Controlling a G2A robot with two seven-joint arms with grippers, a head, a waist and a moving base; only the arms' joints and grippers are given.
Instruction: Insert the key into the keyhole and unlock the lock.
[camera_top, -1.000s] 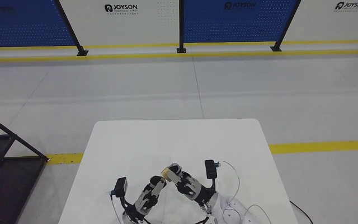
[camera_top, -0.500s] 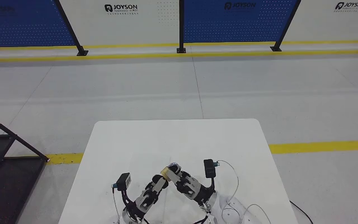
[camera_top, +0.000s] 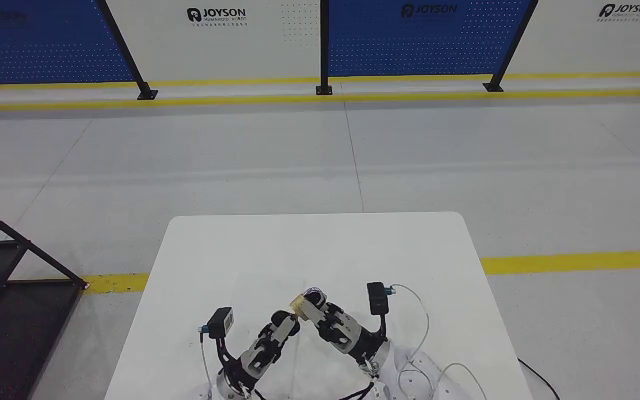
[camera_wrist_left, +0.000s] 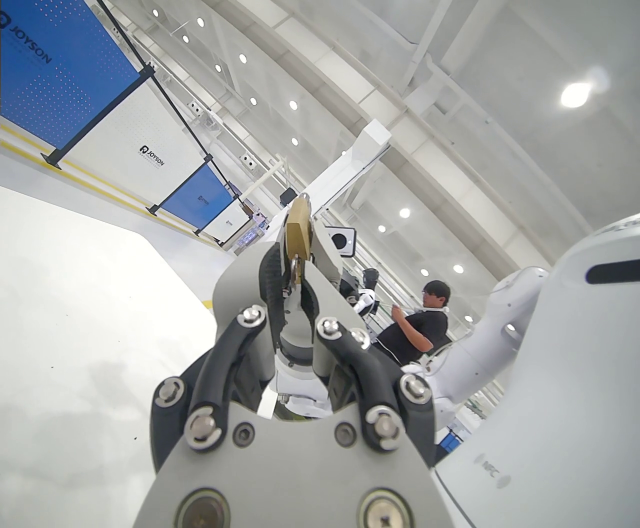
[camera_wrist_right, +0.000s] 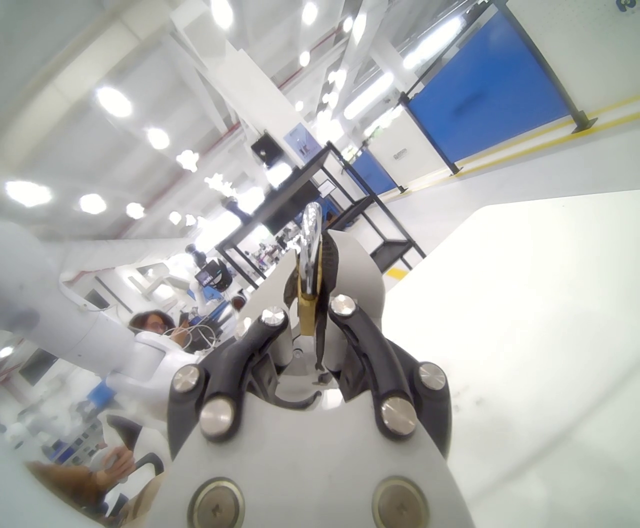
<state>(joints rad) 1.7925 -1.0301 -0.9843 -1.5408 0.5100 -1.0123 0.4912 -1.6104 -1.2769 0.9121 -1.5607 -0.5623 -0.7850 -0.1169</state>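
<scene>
L gripper (camera_wrist_left: 295, 272) closing on key (camera_wrist_left: 296, 264), mid frame, tip at the brass lock (camera_wrist_left: 299, 230) just above. R gripper (camera_wrist_right: 315, 280) clamped on lock body, shackle (camera_wrist_right: 311, 225) poking up. Insertion prob. done or nearly; turn + shackle release not yet done.
</scene>
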